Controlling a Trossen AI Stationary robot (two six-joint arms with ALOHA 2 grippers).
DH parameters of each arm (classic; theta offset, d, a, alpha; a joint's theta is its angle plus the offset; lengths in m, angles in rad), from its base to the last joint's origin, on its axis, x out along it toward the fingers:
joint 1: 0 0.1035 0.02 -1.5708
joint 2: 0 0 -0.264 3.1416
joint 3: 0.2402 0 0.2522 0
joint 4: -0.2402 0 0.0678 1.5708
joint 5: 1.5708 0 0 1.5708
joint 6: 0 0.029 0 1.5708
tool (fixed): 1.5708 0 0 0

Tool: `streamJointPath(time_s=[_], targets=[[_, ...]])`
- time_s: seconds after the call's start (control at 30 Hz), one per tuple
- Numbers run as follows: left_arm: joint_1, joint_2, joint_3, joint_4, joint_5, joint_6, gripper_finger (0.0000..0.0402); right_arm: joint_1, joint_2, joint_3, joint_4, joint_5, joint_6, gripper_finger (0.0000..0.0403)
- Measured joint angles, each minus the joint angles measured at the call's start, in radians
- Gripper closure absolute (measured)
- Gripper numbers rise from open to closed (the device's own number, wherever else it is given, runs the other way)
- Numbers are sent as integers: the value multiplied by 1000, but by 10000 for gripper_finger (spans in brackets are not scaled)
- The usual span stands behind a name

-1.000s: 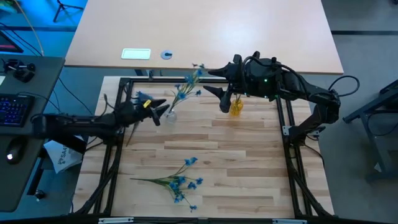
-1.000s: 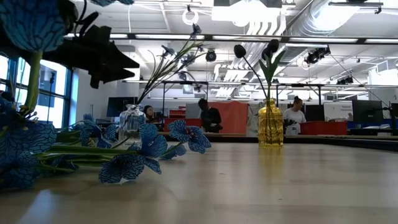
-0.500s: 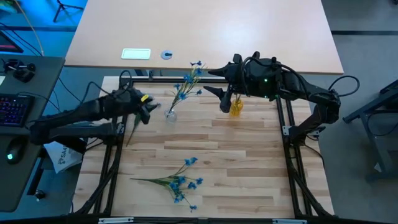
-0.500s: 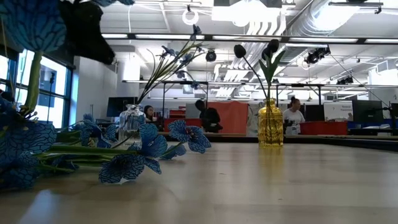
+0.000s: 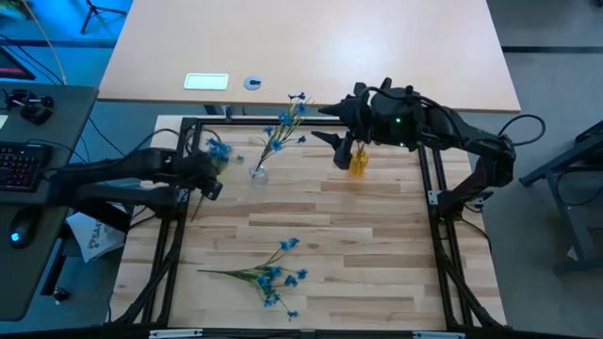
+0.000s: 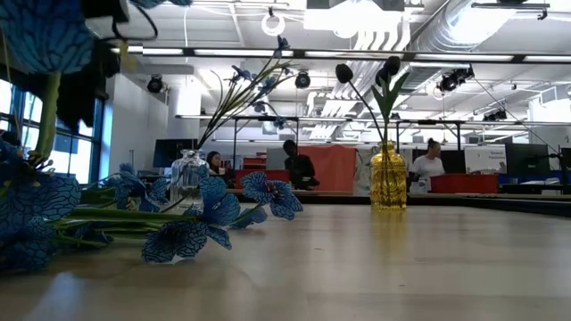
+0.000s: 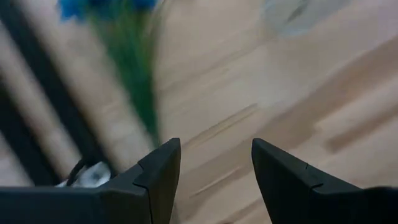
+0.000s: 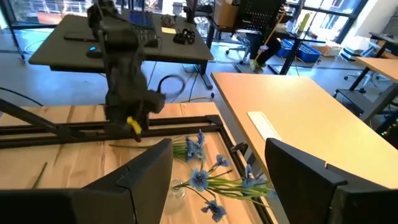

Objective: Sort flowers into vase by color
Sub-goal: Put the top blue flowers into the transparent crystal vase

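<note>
A clear glass vase (image 5: 257, 173) (image 6: 187, 173) holds one blue-blossomed sprig (image 5: 284, 123) that leans on the rim toward the far edge. A yellow vase (image 5: 357, 163) (image 6: 388, 178) holds dark buds (image 6: 368, 71) on thin stems. Another blue flower (image 5: 218, 149) (image 7: 102, 9) lies at the table's left with its green stem (image 7: 140, 87) running past my left gripper (image 5: 212, 179) (image 7: 214, 146), which is open just above it. Several blue sprigs (image 5: 270, 274) (image 6: 169, 227) lie near the near edge. My right gripper (image 5: 326, 126) (image 8: 217, 149) hovers open between the two vases.
A black metal frame (image 5: 301, 121) runs round the wooden table. A larger tan table (image 5: 377, 47) lies beyond the far edge, with a white card (image 5: 206, 81) and a small round object (image 5: 252, 83). People stand far back in the room (image 6: 299, 165).
My left gripper has drawn back from the clear vase toward the table's left edge and turned on the way. It now hangs over the stem of the blue flower lying there. The vases, their flowers and my right arm have kept still.
</note>
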Motion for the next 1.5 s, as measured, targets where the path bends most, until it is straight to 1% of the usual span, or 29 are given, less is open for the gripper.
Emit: streamJointPath(time_s=[0.07, 0.17, 0.33, 0.47, 0.6, 0.77, 1.07, 1.27, 1.5], targets=[[8, 44, -18, -18, -7, -19, 215, -9, 0, 0, -6, 0, 0, 151], [35, 110, -55, 26, -25, -17, 215, -25, 0, 0, -5, -5, 0, 151], [118, 237, -97, 78, -30, 81, 216, -41, 0, 0, -6, -5, 18, 151], [203, 311, -116, 112, -32, 133, 216, -45, 0, 0, -12, -6, 23, 151], [274, 354, -129, 175, -31, 186, 216, -44, 0, 0, -22, -7, 23, 151], [346, 391, -129, 209, -2, 190, 216, -44, 0, 0, -42, -7, 34, 151], [446, 492, -129, 316, -19, 259, 216, -44, 1, 0, -51, -7, 31, 151], [478, 564, -129, 310, -8, 294, 216, -44, 1, 0, -84, -7, 32, 151], [482, 591, -127, 311, -7, 294, 216, -44, 1, 0, -124, -7, 53, 151]])
